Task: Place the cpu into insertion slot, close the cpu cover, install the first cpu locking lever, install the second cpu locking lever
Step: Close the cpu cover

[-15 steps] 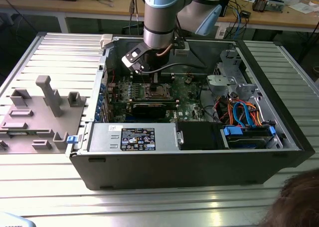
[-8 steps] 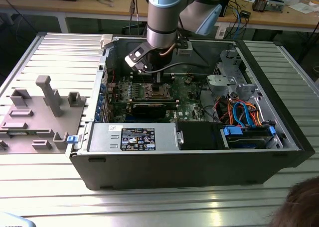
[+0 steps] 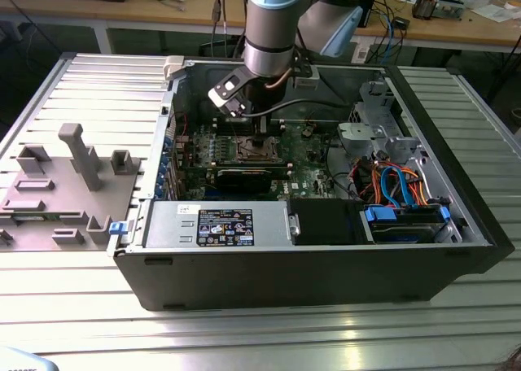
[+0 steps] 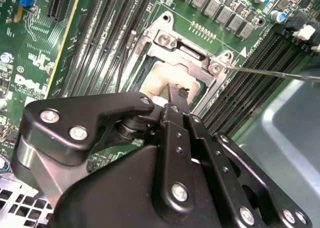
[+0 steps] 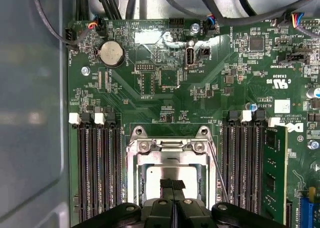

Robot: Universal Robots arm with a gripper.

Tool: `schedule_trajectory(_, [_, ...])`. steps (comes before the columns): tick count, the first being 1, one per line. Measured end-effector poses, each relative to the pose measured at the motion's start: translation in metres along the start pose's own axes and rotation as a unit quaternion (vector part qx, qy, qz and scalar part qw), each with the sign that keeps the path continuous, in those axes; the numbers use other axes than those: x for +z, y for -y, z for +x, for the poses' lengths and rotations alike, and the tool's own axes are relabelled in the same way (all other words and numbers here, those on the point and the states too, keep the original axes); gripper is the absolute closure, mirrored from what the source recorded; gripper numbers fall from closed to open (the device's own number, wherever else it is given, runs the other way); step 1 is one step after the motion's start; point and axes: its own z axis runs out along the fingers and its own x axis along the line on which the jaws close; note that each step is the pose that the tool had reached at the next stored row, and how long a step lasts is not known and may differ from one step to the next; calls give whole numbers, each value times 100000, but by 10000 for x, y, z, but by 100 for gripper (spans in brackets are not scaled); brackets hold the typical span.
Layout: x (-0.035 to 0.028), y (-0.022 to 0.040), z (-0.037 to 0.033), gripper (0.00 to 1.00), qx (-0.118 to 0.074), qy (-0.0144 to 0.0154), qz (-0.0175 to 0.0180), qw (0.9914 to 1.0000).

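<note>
The cpu (image 5: 152, 174) is a dull silvery-tan square lying in the socket on the green motherboard (image 3: 305, 155); it also shows as the cpu (image 4: 159, 77). The cpu cover (image 5: 170, 157), a silvery frame with a square window, lies around it, and the cpu cover (image 4: 186, 52) shows its screwed end. My gripper (image 5: 172, 184) is shut, its black fingers pressed together with the tips over the chip's middle. In the exterior view the gripper (image 3: 259, 139) reaches straight down into the open case. A thin wire locking lever (image 4: 270, 73) sticks out from the socket's corner, and the locking lever (image 5: 218, 174) runs along the socket's side.
Black memory slots (image 5: 97, 173) flank the socket on both sides. A black card (image 3: 244, 178), a power supply (image 3: 220, 223), a drive cage (image 3: 378, 123) and coloured cables (image 3: 395, 184) crowd the case. A grey fixture (image 3: 73, 168) stands on the table at the exterior view's left.
</note>
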Motion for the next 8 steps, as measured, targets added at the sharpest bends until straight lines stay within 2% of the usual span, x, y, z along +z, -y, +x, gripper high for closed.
schedule_trajectory(4, [-43,0,1,89,3,0,0,100000])
schedule_trajectory(8, [-116,-4,2,89,4,-4,-3,100000])
